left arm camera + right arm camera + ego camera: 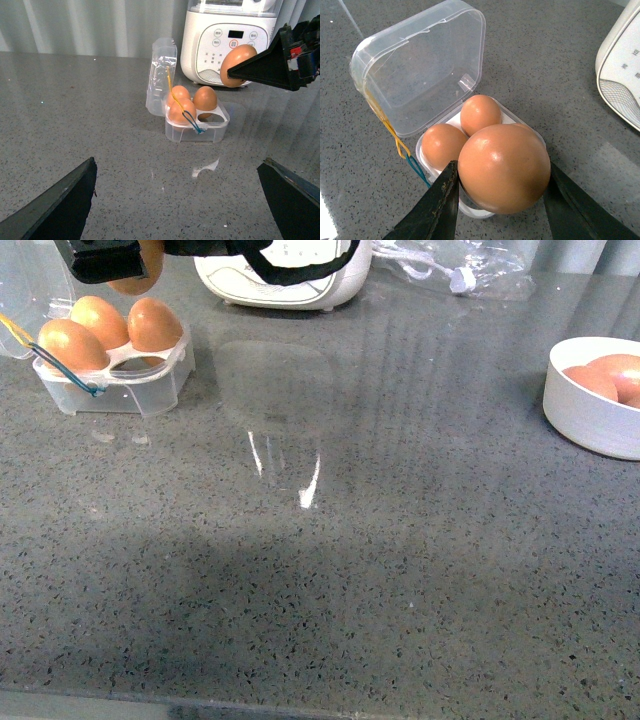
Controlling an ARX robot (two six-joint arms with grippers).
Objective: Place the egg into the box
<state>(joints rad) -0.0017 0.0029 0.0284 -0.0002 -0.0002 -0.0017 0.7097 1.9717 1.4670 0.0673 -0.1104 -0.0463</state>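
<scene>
The egg (504,160) is orange-brown and sits clamped between my right gripper's (501,172) black fingers, hanging just above the box. In the front view the same gripper (112,262) is at the top left with the egg (135,283) under it. The box (150,380) is a small clear carton with its lid (420,70) swung open. It holds three eggs, and one cell (216,118) is empty. A blue and yellow band (407,155) hangs at one corner. My left gripper (177,200) is open over bare counter, well short of the box (197,131).
A white appliance (290,275) stands just behind the box. A round white bowl (590,405) with more eggs sits at the far right. A clear plastic bag (470,270) lies at the back. The counter is grey speckled stone.
</scene>
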